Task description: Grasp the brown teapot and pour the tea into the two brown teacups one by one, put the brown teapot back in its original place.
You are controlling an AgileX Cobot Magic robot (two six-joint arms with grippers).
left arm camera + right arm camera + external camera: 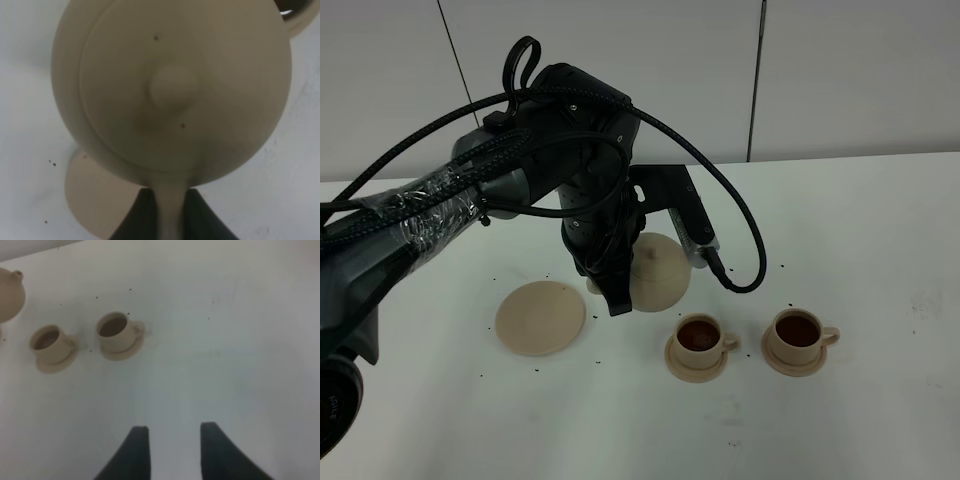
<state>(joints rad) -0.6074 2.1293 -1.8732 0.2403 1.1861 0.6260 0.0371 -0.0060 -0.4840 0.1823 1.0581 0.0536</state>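
Note:
The brown teapot (661,272) hangs in my left gripper (618,296), between the wide saucer (540,318) and the two brown teacups. The left wrist view shows its lid and knob (172,90) from above, with the gripper (170,222) shut on the loop handle. Both teacups, the left one (698,342) and the right one (798,336), stand on small saucers and hold dark tea. The wide saucer is bare and also shows in the left wrist view (92,200). My right gripper (172,450) is open and empty, well away from the cups (116,331) (50,343). The right wrist view also catches the teapot (7,295) at its edge.
The white table (840,240) carries small dark specks around the saucer and cups. A black cable (740,230) loops from the left arm down close to the teapot. A wall stands behind the table's far edge.

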